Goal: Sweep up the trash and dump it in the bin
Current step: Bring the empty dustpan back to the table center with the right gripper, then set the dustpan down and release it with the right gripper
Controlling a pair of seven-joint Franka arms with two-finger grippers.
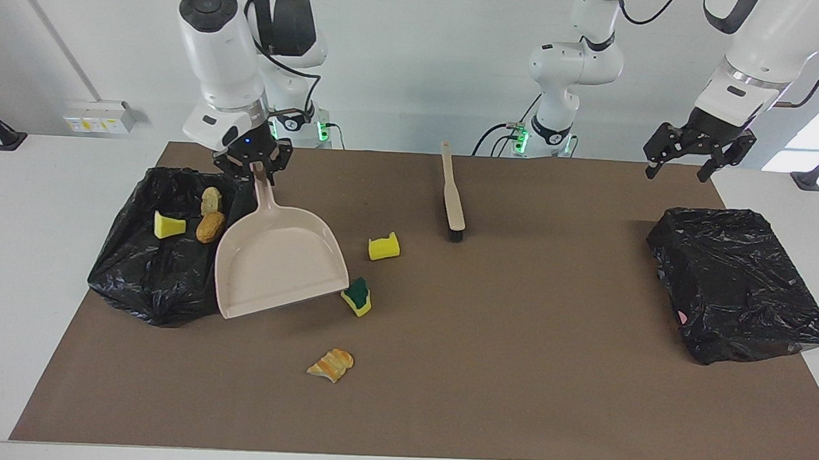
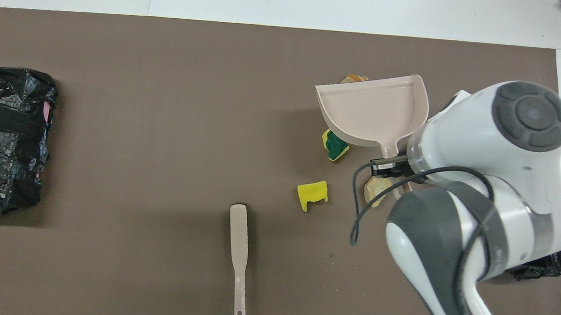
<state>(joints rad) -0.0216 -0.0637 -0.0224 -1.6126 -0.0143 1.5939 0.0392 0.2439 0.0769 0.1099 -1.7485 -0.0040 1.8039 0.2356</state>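
My right pincer (image 1: 258, 170) was pinching the handle of the dustpan (image 1: 280, 262), held tilted over the brown mat (image 1: 514, 373) beside the open black bin bag (image 1: 138, 273). 3 scraps (image 1: 189, 218) lay in that bag. On the mat lay a yellow sponge bit (image 1: 384, 247), a yellow-and-green sponge (image 1: 357, 296) just beside the pan's lip, and an orange-striped chunk (image 1: 331, 365). The brush (image 1: 452, 197) lay nearer to me. My left pincer (image 1: 686, 167) waited spread, over the table near the second bag (image 1: 735, 282).
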